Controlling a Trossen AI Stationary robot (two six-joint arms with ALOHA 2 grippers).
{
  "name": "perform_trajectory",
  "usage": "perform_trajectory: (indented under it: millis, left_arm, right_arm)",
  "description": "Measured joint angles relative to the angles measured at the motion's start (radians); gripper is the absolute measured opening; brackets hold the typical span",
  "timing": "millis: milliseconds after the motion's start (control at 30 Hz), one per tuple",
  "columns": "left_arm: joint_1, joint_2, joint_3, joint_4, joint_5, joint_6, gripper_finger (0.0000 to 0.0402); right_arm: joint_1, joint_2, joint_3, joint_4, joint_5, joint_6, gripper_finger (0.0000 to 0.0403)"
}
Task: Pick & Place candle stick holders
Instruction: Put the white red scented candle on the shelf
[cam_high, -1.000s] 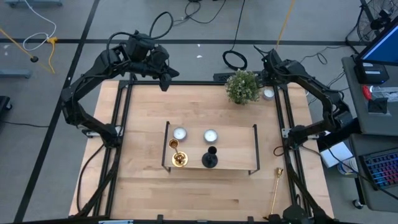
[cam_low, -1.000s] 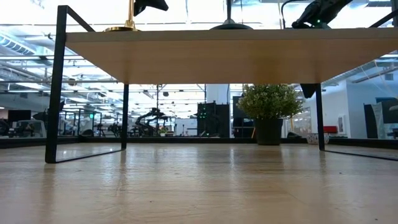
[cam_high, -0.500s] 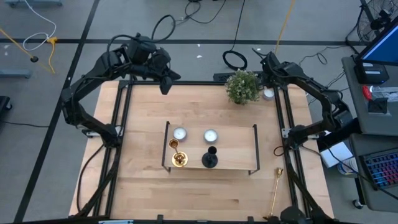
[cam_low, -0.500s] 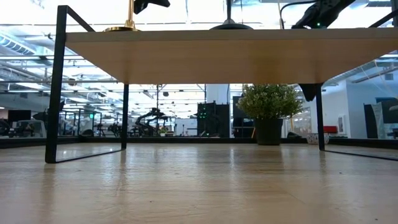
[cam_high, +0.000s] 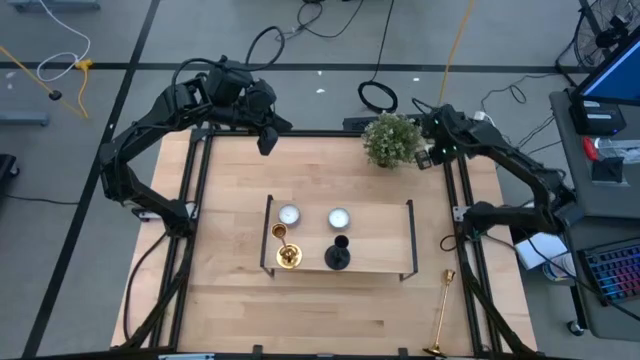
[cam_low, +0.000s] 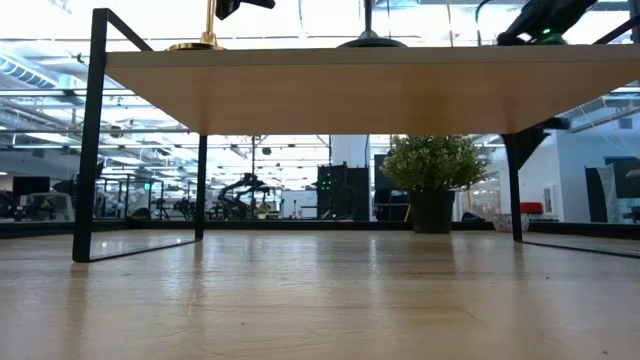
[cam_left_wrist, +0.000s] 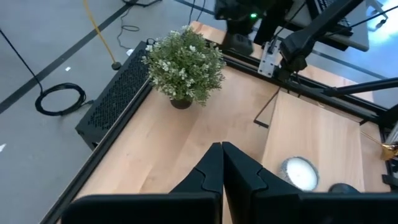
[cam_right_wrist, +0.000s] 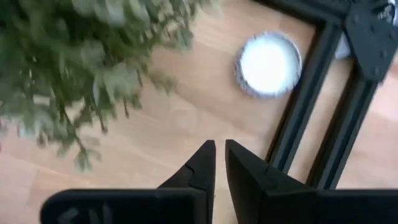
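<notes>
1. On the wooden stand (cam_high: 375, 240): one gold candlestick (cam_high: 286, 252) and the black candlestick (cam_high: 338, 255), both upright.
2. Second gold candlestick (cam_high: 442, 310): lying at the bench (cam_high: 230, 300) right edge.
3. Left pincer (cam_left_wrist: 222, 149) and right pincer (cam_right_wrist: 219, 148): fingers together, holding nothing, at the far edge.

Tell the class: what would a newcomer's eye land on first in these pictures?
Probably the long wooden stand at the table's middle, carrying a gold candlestick, a black candlestick and two white candles. Next, the potted plant at the far edge, beside the right gripper. A second gold candlestick lies flat by the right rail.
</notes>
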Motion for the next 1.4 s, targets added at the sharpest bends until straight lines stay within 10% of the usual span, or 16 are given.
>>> perform_trajectory:
  millis: [533,733,1400]
  left_arm:
    - [0.001,0.005,0.0,-0.022,0.029,-0.011,0.0004]
    - [0.001,0.005,0.0,-0.031,0.03,-0.01,0.0024]
    - [0.001,0.005,0.0,-0.083,0.031,-0.004,0.0016]
  right_arm:
    - [0.271,-0.198,-0.057,0.039,0.528,0.55,0.0001]
    - [0.296,-0.14,-0.126,0.4,0.424,0.53,0.0001]
    - [0.013,-0.215,-0.169,0.266,0.546,0.541,0.0001]
